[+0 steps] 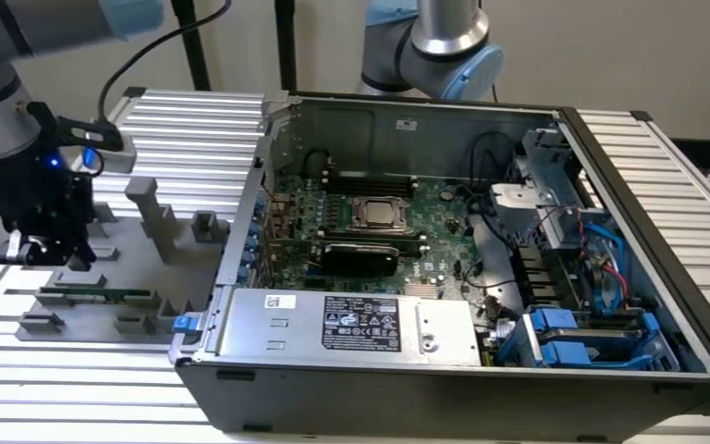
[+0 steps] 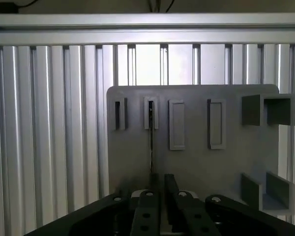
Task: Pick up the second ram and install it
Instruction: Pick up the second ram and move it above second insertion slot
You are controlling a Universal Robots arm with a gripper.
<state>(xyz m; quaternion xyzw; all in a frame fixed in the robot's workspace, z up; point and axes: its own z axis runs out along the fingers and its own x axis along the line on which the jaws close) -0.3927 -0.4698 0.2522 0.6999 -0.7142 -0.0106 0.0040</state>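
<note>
Second ram [image 2: 151, 137] sits on edge in a slot of the gray fixture plate [image 2: 196, 167] on the table [image 1: 182, 120], gripper [image 1: 37, 252] hanging right above it — it's open — so any misalignment with that thin strip probably means clipping or tipping it.

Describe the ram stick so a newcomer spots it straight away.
At the exterior view's left of the open computer case lies a gray fixture plate. On it, near the gripper, lies the second ram: the only slim green strip among gray blocks.
</note>
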